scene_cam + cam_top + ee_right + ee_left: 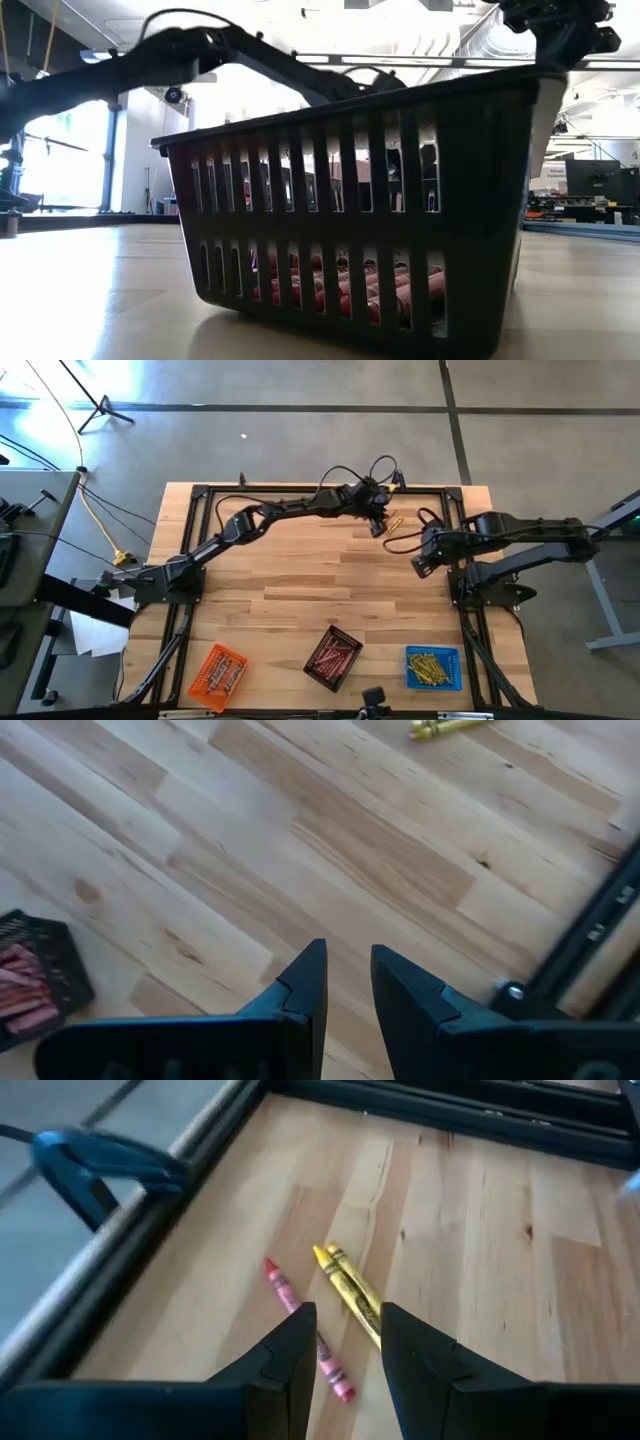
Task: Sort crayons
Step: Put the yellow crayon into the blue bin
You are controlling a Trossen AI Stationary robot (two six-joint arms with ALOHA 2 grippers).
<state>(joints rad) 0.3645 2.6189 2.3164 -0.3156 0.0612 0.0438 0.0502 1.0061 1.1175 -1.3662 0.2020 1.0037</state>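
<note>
Sorting nearly done: orange slatted tray (217, 676), black slatted tray (333, 657) with reddish sticks, blue tray (433, 667) with yellow ones, all at near edge of pale wooden tabletop (300, 580).

Left: two thin yellow wax crayons (348, 1283) touching side by side, slim red crayon (305, 1328) just beside, near far frame.

Left claw (345, 1342) empty, parted, hovering over them. Right claw (348, 988) empty, slightly parted, waiting at right.

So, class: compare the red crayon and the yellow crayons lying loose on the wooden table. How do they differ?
Colour: the thin red crayon is red, the thin yellow crayons yellow. Number: the red crayon lies alone, the yellow crayons as a touching pair. Position: the red crayon's middle passes behind a finger of the left pincer; the yellow pair lies nearer the other finger. Shared: paper-wrapped sticks, flat on the wooden table, unsorted.
</note>
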